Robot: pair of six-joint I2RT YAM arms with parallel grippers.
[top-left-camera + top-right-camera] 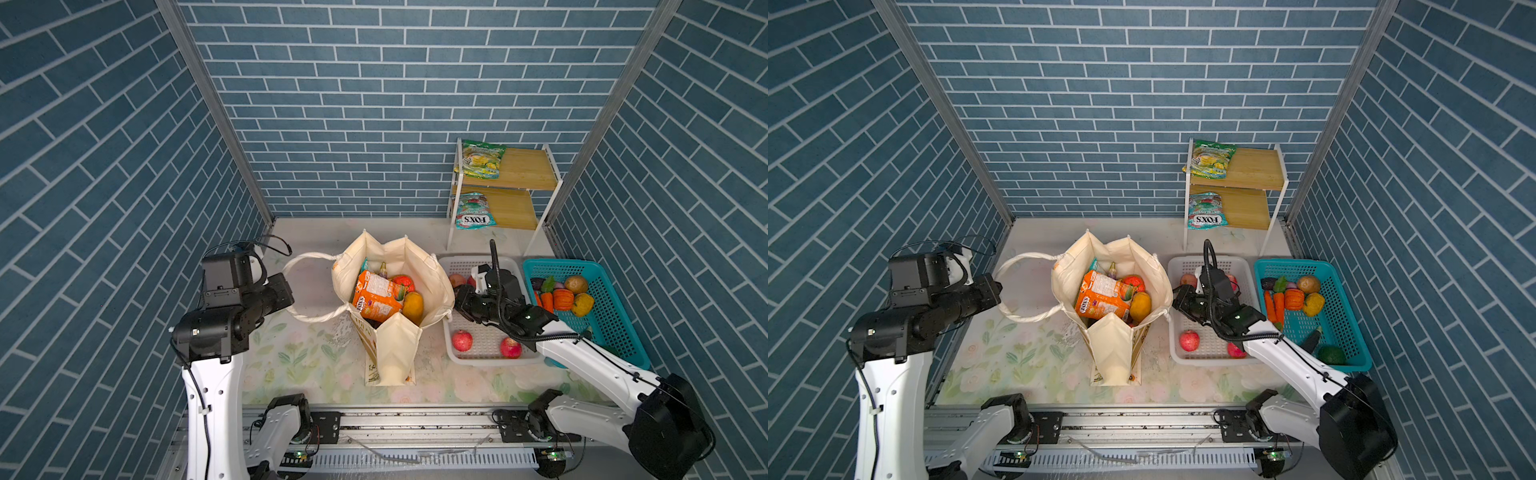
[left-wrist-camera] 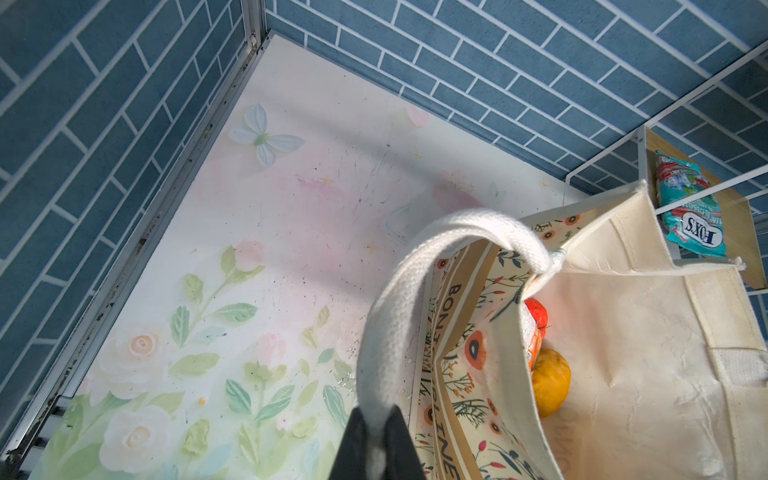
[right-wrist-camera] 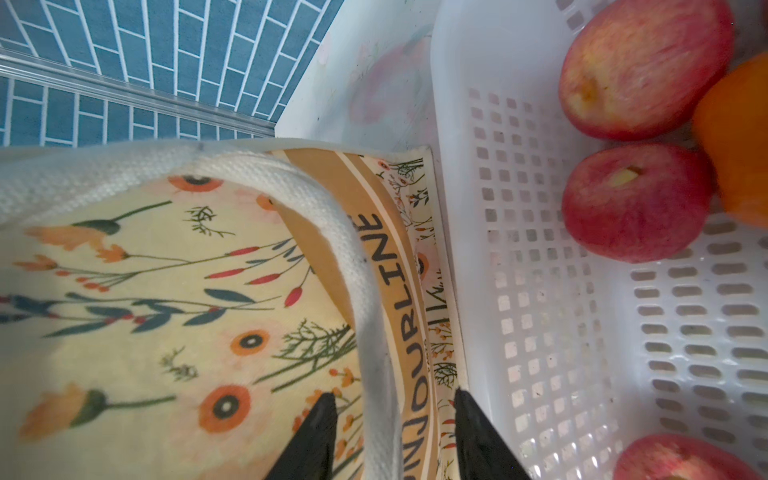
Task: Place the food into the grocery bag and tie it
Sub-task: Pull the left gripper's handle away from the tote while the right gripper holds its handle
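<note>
Pinching the left strap (image 2: 415, 291), the left gripper (image 2: 376, 419) is clamped shut on it; the right gripper (image 3: 395, 399) has its jaws apart astride the right strap (image 3: 332, 216), not yet gripping. The bag (image 1: 395, 353) stands open mid-table, packet (image 1: 376, 295) and fruit (image 1: 412, 306) inside, just beside the white basket (image 1: 446, 332). A one-sided pull could tip the tall bag and spill it — or the right jaws could snag cloth instead of strap. Apples (image 1: 462, 340) and shelf packets (image 1: 482, 160) lie outside. The table (image 1: 299, 361) is a scuffed floral mat, walled in blue brick (image 1: 374, 104).
</note>
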